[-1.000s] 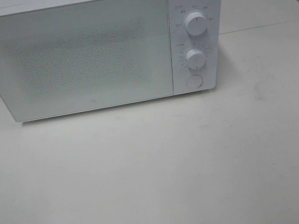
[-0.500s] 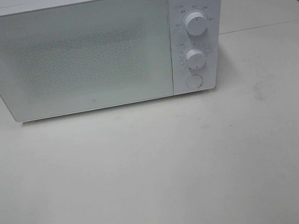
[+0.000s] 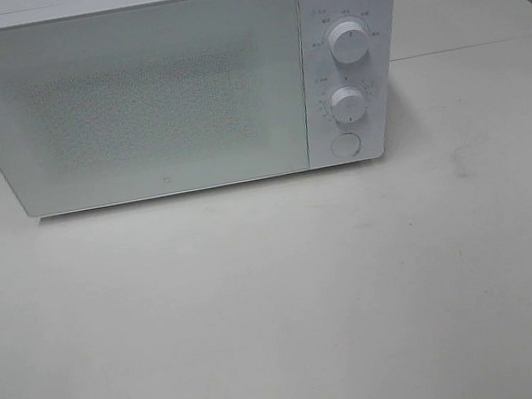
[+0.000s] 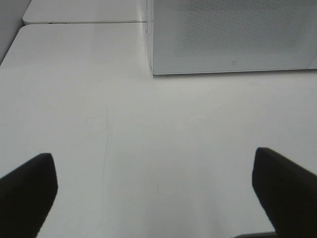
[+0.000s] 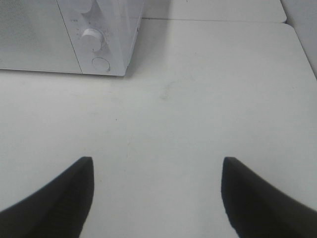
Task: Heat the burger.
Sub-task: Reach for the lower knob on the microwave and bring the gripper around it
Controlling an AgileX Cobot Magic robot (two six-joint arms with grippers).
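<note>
Standing toward the back of the pale surface (image 3: 283,308), a white microwave (image 3: 167,84) was seen from the high camera with its door (image 3: 130,105) shut. The door was covered by a frosted, dotted panel, and nothing behind it could be made out. To the right of the door, two white knobs were set one above the other, the upper knob (image 3: 349,43) over the lower knob (image 3: 346,103), with a round button (image 3: 344,144) just beneath them. A seam (image 3: 465,48) in the surface was seen running away from the microwave's right side, and a faint smudge (image 3: 460,164) lay in front of it, well off to the right.

The burger was shown in none of the views, so its place could not be told.

The left claw (image 4: 153,161) was held wide, its dark fingers (image 4: 27,193) set far apart above bare surface, with nothing gripped between them; the microwave's left front corner lay ahead of it. A thin scratch (image 4: 105,148) was seen on the surface between that claw and the microwave.

The right claw (image 5: 157,163) was also spread, somewhat less wide, with nothing between its fingers (image 5: 257,203). It was pointed toward the microwave's right front corner and kept well apart from it.
</note>
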